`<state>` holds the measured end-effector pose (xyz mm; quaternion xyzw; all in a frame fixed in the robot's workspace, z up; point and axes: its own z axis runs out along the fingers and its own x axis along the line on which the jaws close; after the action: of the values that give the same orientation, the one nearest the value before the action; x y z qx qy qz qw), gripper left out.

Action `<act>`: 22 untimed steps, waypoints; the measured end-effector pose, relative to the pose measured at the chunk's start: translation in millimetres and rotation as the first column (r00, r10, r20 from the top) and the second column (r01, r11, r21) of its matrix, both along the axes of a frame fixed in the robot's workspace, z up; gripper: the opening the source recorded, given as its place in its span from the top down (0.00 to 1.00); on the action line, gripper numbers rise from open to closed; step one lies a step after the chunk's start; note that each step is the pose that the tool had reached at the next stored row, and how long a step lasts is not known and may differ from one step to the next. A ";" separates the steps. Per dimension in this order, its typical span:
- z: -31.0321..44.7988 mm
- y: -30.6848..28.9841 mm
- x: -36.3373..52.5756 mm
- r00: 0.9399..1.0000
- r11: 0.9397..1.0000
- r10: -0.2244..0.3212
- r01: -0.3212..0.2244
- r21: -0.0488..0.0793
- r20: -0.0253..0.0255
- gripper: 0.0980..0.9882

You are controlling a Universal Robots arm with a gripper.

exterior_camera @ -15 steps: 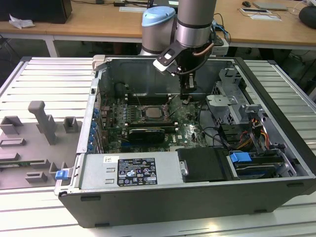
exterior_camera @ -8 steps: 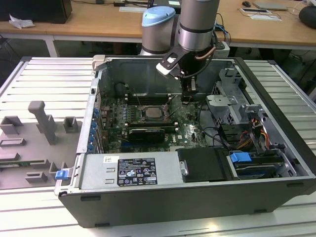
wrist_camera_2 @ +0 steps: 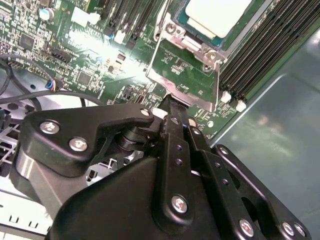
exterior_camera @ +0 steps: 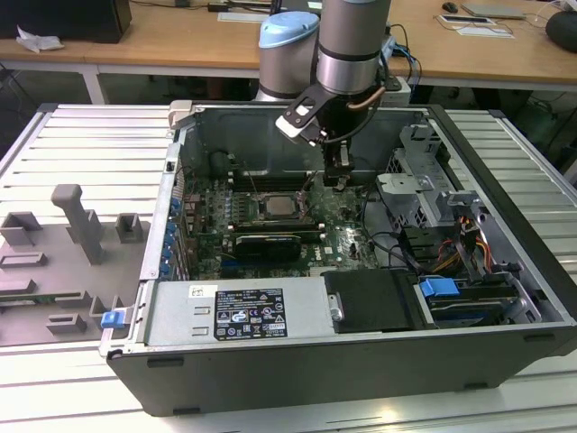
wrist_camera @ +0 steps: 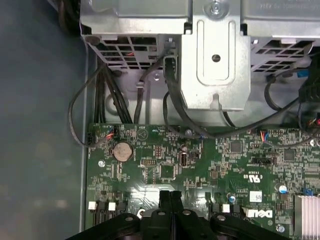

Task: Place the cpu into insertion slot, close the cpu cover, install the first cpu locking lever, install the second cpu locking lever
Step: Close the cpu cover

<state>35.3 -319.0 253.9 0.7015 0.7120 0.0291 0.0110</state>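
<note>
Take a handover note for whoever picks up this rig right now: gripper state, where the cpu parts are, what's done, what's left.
The gripper is shut with nothing seen between its fingers. Its tips are at the free edge of the cpu cover; I cannot tell whether they touch it.
The cpu lies in the insertion slot, metal top up.
The cpu cover looks open, swung out from the slot toward the gripper, with the board showing through its window.
Done: cpu placed.
Left: closing the cover and the two lever steps.
</note>
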 end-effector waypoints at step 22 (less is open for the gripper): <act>-1.0 0.0 -26.7 1.000 1.000 0.000 0.000 0.000 0.000 0.99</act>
<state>8.6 -319.0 252.8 0.7015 0.7120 0.0291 0.0110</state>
